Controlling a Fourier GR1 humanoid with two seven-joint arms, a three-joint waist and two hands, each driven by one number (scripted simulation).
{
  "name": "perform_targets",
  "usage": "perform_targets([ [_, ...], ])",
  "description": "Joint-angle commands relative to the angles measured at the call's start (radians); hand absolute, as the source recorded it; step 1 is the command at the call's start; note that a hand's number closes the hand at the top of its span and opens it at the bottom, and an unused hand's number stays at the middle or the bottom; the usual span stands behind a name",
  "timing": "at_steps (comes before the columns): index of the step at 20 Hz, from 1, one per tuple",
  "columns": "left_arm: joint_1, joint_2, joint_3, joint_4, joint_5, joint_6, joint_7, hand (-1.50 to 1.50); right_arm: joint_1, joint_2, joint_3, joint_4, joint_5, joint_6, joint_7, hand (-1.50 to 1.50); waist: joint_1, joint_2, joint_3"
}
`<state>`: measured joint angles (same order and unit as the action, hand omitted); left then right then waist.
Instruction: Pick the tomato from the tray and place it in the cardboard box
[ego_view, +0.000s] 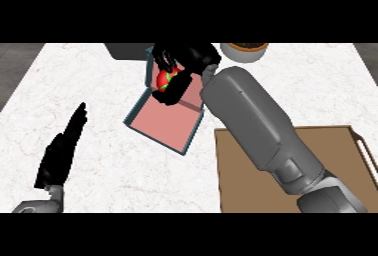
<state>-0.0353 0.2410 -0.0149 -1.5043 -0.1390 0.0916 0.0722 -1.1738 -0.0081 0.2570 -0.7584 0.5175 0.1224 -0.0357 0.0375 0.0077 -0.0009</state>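
Note:
A red tomato (162, 81) with a green top sits inside my right hand (179, 62), whose fingers curl round it. The hand hovers over the far end of the cardboard box (171, 119), an open box with a pink floor and teal walls, lying at the counter's middle. The brown tray (244, 180) lies at the lower right, partly hidden by my right forearm. My left hand (63, 150) rests at the lower left, fingers straight, apart from everything.
A white bowl-like pot (246, 50) with a brown inside stands at the far edge, right of the box. A dark grey object (127, 50) sits at the back behind the box. White marble counter (88, 85) spreads left of the box.

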Motion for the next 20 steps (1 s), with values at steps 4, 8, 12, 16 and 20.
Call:
perform_targets([
  [4,-0.069,-0.023,-0.028,-0.006,-0.027,0.004,0.061,0.0,-0.059,0.008,0.113,0.236,-0.128,-0.098,0.028,-1.5,0.035,0.01,0.0],
  [8,-0.05,-0.019,-0.027,-0.008,-0.023,-0.013,0.031,0.0,-0.102,0.008,0.153,0.3,-0.213,-0.142,0.014,-1.5,0.048,0.012,0.0],
  [12,-0.019,-0.021,-0.034,-0.042,-0.017,-0.025,0.022,0.0,-0.045,0.008,0.176,0.279,-0.323,-0.225,-0.031,-1.5,0.069,0.014,0.0],
  [16,-0.015,-0.011,-0.024,-0.017,-0.029,-0.02,-0.005,0.0,-0.051,0.008,0.067,0.243,-0.447,-0.318,-0.053,-1.5,0.054,0.012,0.001],
  [20,-0.033,-0.024,-0.019,-0.009,-0.014,-0.024,0.02,0.0,-0.059,0.008,-0.014,0.274,-0.553,-0.362,-0.117,-1.5,0.045,0.015,0.001],
])
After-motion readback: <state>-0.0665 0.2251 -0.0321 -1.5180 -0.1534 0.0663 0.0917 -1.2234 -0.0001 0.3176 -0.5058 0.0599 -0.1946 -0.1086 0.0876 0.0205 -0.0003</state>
